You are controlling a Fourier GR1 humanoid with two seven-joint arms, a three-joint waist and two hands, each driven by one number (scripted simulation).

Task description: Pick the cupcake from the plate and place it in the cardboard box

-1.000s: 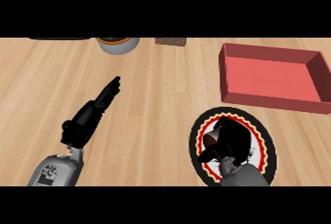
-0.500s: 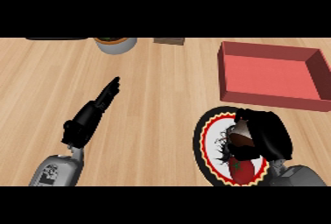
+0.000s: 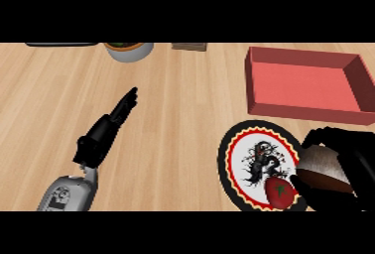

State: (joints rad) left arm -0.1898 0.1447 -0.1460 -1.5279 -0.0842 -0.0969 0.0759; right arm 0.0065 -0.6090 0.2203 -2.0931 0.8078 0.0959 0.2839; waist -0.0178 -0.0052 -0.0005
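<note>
cupcake spot: the cupcake (image 3: 322, 171) is held in the right hand, lifted off the plate (image 3: 242, 149), tipped on its side, brown base and pale wrapper showing

right hand: the right hand (image 3: 344, 166) is curling around the cupcake, so it looks like it's grasping it

red blob: a small red piece (image 3: 281, 192) is lying on the plate just beside that hand

which way next: the cardboard box (image 3: 307, 84) is lying up and slightly left of the hand, near, so I'm guessing a short carry

left hand: the left hand (image 3: 106, 131) is resting with straight fingers, well apart from everything

surface: the wooden counter (image 3: 176, 109) is giving plenty of room
</note>
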